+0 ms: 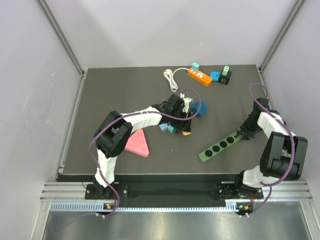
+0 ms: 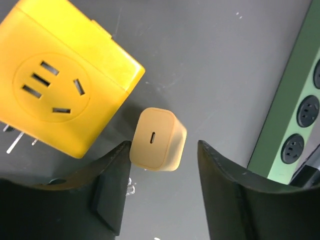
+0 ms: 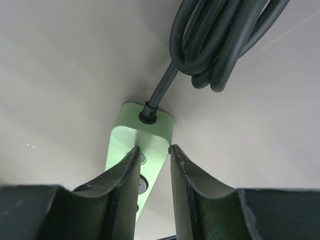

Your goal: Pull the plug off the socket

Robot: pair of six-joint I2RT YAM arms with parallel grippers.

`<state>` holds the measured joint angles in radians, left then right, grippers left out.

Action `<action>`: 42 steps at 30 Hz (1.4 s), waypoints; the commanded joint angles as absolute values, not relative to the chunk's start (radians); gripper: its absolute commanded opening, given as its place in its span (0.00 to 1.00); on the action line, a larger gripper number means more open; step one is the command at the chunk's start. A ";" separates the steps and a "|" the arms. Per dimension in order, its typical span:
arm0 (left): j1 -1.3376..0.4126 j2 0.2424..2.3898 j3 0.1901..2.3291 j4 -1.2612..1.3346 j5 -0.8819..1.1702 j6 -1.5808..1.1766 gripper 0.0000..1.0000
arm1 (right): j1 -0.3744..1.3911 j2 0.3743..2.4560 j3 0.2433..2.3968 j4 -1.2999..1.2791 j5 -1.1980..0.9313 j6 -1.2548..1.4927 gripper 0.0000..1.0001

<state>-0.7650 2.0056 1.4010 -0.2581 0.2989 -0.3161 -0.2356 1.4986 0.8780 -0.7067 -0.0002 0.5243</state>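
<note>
- The green power strip point(image 1: 220, 146) lies at a slant on the near right part of the table point(image 1: 125, 95). All its round sockets that show in the top view look empty.
- The right gripper point(image 3: 152, 150) is clenched on the far end of this strip, just beside the place where the dark cable point(image 3: 225, 40) enters it.
- On the near left, well apart from the work, lies a pink triangle point(image 1: 137, 144).
- In the middle, the left gripper point(image 2: 162, 145) stands with its jaws apart around the small yellow plug point(image 2: 157, 137). There is a clear gap on one side, while the other finger is touching it or almost touching; nothing is grasped.
- The plug is out of the strip and sits apart from it, just beside a yellow adapter block point(image 2: 65, 82). I judge the pulling itself as done.
- Risk: if the left arm rises at an angle, the close finger can catch the plug and drag or tip it against the adapter block.
- Risk: if the right gripper lets go with a twist, the stiff cable can swing the strip toward the plug.
- At the far edge an orange power strip point(image 1: 200, 76) is out of the way.
</note>
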 commanded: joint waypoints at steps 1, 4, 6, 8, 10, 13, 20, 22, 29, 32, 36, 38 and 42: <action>-0.761 1.957 1.431 -0.290 0.262 -0.313 0.62 | -0.195 1.609 0.759 -0.572 0.064 0.514 0.29; -0.761 1.881 1.443 -0.325 0.256 -0.308 0.64 | -0.192 1.602 0.756 -0.566 0.066 0.514 0.29; -0.761 1.844 1.465 -0.354 0.249 -0.307 0.64 | -0.192 1.592 0.756 -0.566 0.066 0.514 0.29; -0.761 1.772 1.476 -0.392 0.244 -0.307 0.66 | -0.190 1.577 0.750 -0.560 0.069 0.514 0.29; -0.761 1.688 1.480 -0.411 0.236 -0.313 0.68 | -0.189 1.566 0.750 -0.557 0.072 0.514 0.30; -0.761 1.567 1.465 -0.460 0.226 -0.321 0.69 | -0.186 1.534 0.738 -0.549 0.084 0.518 0.30; -0.761 1.267 1.242 -0.523 0.147 -0.368 0.68 | -0.173 1.408 0.715 -0.534 0.113 0.526 0.32; -0.761 1.174 1.188 -0.516 0.140 -0.385 0.68 | -0.172 1.385 0.707 -0.535 0.127 0.531 0.33; -0.761 0.994 1.032 -0.474 0.170 -0.460 0.67 | -0.117 1.252 0.762 -0.610 0.244 0.548 0.36; -0.759 0.969 1.006 -0.440 0.166 -0.454 0.68 | -0.077 1.218 0.848 -0.692 0.313 0.563 0.36; -0.759 1.011 1.034 -0.399 0.164 -0.423 0.68 | -0.031 1.186 0.978 -0.799 0.379 0.583 0.39; -0.759 1.066 1.080 -0.390 0.172 -0.408 0.68 | -0.009 1.178 1.063 -0.828 0.394 0.587 0.40; -0.758 1.149 1.095 -0.240 0.179 -0.414 0.67 | 0.021 1.177 1.156 -0.778 0.396 0.563 0.50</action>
